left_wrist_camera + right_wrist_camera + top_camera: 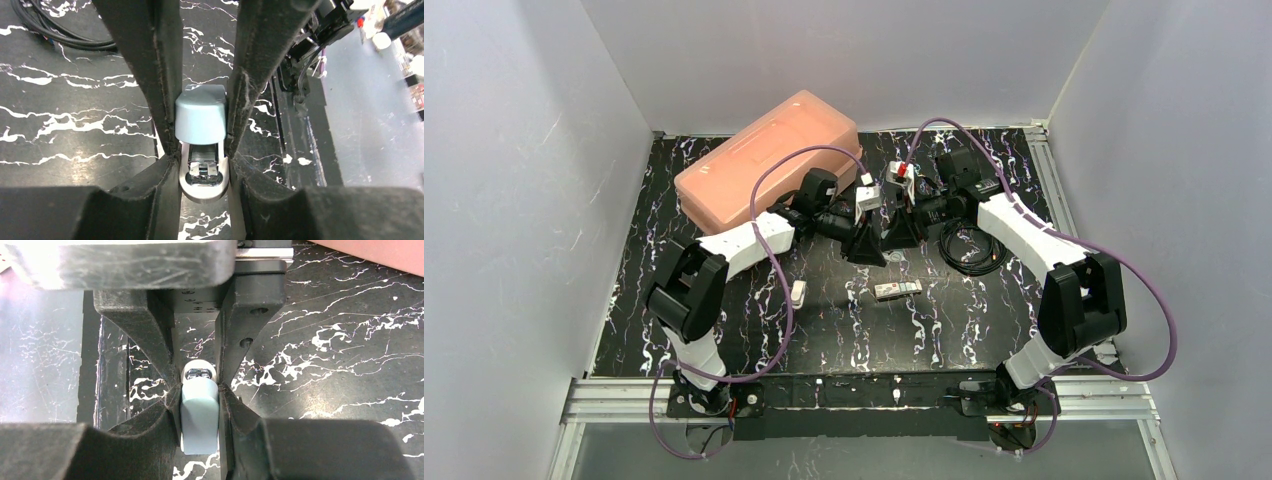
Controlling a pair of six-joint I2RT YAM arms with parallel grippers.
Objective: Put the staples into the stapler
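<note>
In the upper left of the overhead view you have a long salmon-pink plastic case (769, 160) with rounded corners, lying on the glossy black worktop (724, 340) with its white marble veins. Lower down, left of centre, a small plain white block (799, 293) lies alone.

At centre your two arms meet over one small teal stapler (200, 117): a smooth, matte pale-teal shell above a rounded white base, with a bright metal part in the gap between them. In its own wrist view, your left end effector (202, 165) has its rough black fingers pressed against the sides of that white base, closed on it.

A small flat pack (896, 290), slim, pale tan and white with a silvery strip, lies flat on the worktop just below the end effectors, touched by neither.

Your right end effector (199, 395) is clamped on the teal shell from the opposite end. To the right of it lies a loose coil of black cable (972, 250).
</note>
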